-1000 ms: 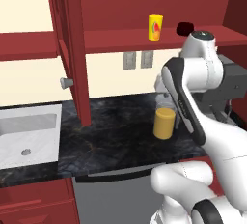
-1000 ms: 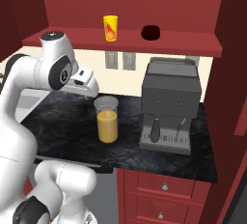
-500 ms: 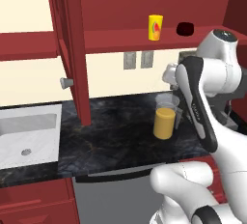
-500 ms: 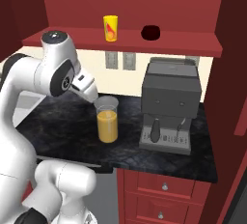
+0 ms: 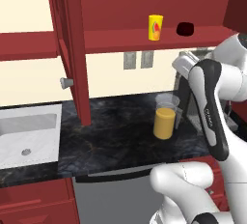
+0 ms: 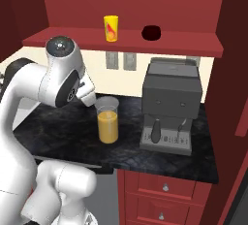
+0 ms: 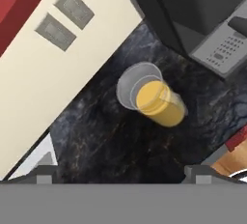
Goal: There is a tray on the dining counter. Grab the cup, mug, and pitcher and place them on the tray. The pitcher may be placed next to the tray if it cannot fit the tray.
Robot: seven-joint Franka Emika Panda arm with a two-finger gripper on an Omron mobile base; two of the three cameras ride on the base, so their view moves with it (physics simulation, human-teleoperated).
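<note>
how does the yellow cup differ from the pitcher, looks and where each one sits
The cup is small, opaque yellow with a red-orange mark; the pitcher is taller, clear, part-filled with orange liquid. The cup stands on the red shelf; the pitcher stands below on the black countertop. Both are upright.

- One clear pitcher (image 5: pixel 165 117) holding orange liquid, standing on the black countertop (image 5: pixel 116 136).
- One yellow cup (image 5: pixel 155 27) on the red shelf (image 6: pixel 145 42).
- One dark red mug (image 6: pixel 151 32) on the same shelf, to the right of the cup.
- One grey coffee machine (image 6: pixel 172 105).
- Two grey wall outlets (image 6: pixel 112 60), side by side.
- One white sink (image 5: pixel 24 138).
- Two red drawers (image 6: pixel 164 186), each with one round knob.
</note>
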